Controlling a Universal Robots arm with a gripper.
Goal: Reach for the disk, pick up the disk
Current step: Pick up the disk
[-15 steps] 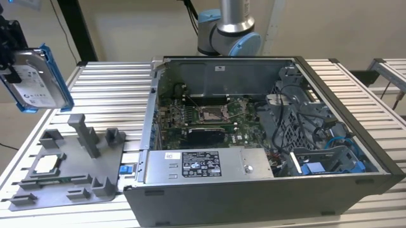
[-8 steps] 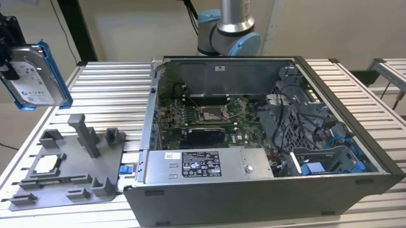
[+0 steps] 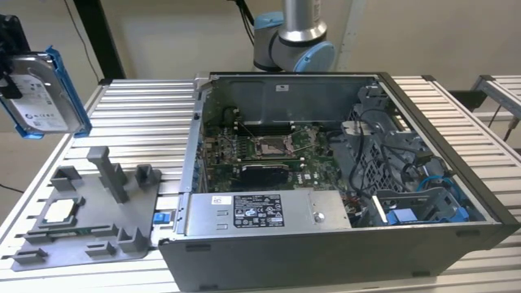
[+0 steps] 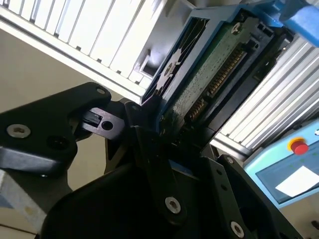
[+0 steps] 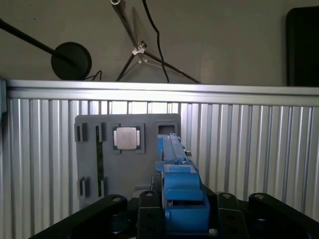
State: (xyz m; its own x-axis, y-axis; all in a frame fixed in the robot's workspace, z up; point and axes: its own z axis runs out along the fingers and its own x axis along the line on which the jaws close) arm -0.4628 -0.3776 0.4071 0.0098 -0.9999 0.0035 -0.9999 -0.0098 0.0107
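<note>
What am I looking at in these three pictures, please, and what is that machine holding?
It is a single robot arm standing behind a slatted metal table. The exterior view comes from a camera off the arm. The two wrist views come from cameras riding near the arm's wrist, looking along its gripper. On the table sit an open computer case, with its motherboard showing, and a grey fixture tray holding a small square chip. The gripper's jaws are shut on the disk, a hard drive in a blue frame, held in the air at the exterior view's left.
</note>
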